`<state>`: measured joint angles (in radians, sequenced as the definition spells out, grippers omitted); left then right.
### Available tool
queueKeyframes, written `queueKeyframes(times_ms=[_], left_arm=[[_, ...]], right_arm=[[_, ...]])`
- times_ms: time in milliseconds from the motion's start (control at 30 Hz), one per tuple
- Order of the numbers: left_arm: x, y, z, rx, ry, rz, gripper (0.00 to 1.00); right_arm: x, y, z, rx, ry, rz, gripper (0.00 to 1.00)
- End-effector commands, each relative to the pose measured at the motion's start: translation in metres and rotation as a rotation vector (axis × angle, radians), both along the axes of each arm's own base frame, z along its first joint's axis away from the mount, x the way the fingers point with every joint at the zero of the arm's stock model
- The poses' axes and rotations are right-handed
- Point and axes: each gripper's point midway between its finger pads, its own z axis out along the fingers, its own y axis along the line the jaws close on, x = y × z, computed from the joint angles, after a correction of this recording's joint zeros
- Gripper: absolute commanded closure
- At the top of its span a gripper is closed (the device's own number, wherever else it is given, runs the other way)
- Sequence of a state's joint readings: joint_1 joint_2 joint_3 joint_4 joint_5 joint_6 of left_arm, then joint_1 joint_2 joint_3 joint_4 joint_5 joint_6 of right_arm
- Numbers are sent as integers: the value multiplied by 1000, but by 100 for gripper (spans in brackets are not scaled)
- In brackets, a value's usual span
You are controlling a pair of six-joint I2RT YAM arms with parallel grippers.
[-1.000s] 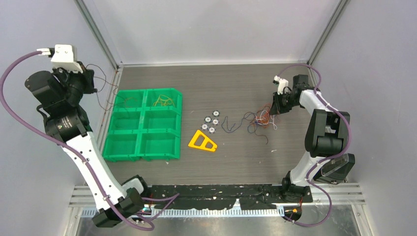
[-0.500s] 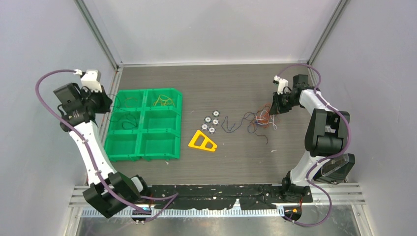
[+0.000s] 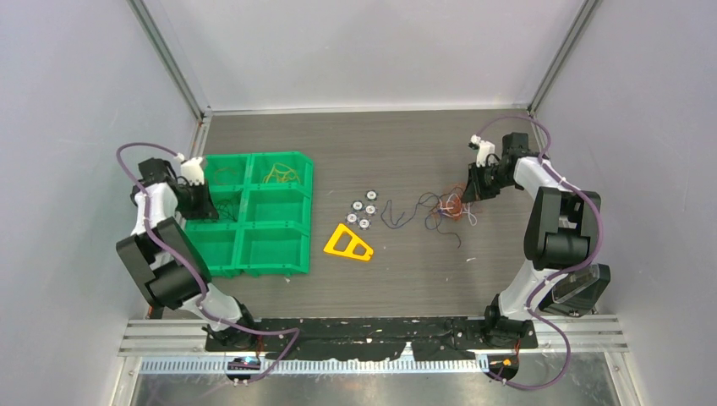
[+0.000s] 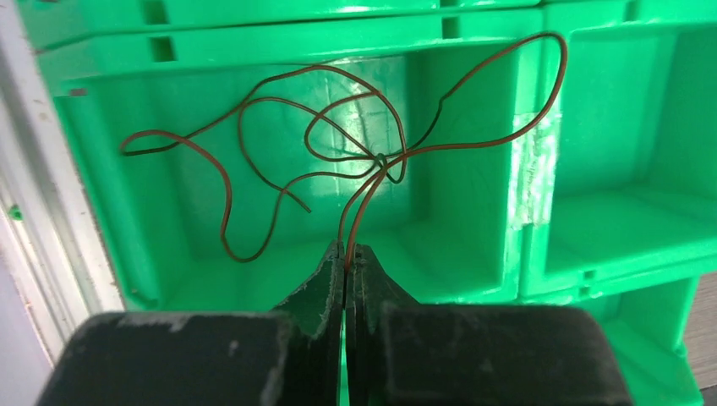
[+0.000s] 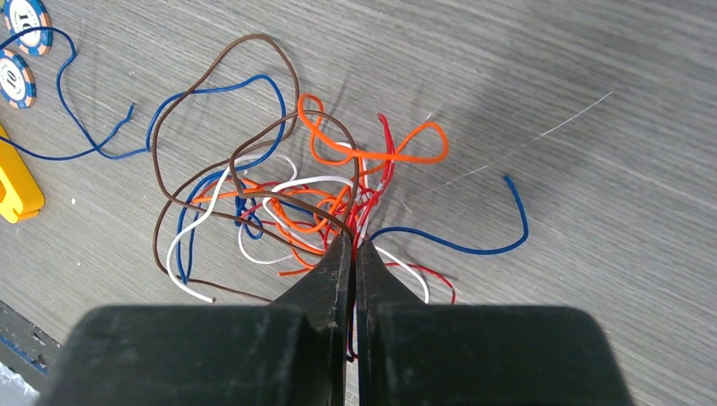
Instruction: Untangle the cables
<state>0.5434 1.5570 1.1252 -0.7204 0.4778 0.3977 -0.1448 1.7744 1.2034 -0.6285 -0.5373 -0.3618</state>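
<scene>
A tangled bunch of cables (image 3: 448,205), brown, orange, red, white and blue, lies on the table at the right; it also shows in the right wrist view (image 5: 313,203). My right gripper (image 3: 469,193) is at its right edge, shut (image 5: 353,241) on red and brown strands of it. My left gripper (image 3: 203,199) is over the left column of the green bin tray (image 3: 245,224). It is shut (image 4: 347,250) on knotted brown wires (image 4: 382,161) that hang over a compartment. A loose blue wire (image 3: 397,213) lies left of the bunch.
Yellow wires (image 3: 281,175) lie in the tray's back right compartment, and thin wires (image 3: 221,173) in the back left one. A yellow triangle piece (image 3: 348,244) and several poker chips (image 3: 363,211) sit between the tray and the bunch. Enclosure walls stand close on both sides.
My left arm has swung down from high at the left wall to the green tray, still holding the brown wires. The right gripper has stayed at the bunch.
</scene>
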Motion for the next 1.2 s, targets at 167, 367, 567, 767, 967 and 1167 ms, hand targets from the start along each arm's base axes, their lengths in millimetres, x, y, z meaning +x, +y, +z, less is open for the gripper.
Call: queueKeyframes(times_ms=[167,367,567,767,967,1167], left_arm=[[-3,10,3,92,90,-90,77],[-8,-13,99,149,-156,-152,27],[-3,-88,191,106,-409,-428,1],[0,-242,216,-66,-672,-808,0],[-12,-362,210,-218,-744,-1077,0],[-28,-442,247,-301,-912,-1221,16]], right_arm=[[-6,11,22,42,-47,4,95],[-7,24,44,112,-102,46,95],[-11,54,93,284,-183,128,95],[-29,98,163,430,-294,252,95],[-58,119,216,476,-404,337,94],[-80,133,230,467,-447,374,95]])
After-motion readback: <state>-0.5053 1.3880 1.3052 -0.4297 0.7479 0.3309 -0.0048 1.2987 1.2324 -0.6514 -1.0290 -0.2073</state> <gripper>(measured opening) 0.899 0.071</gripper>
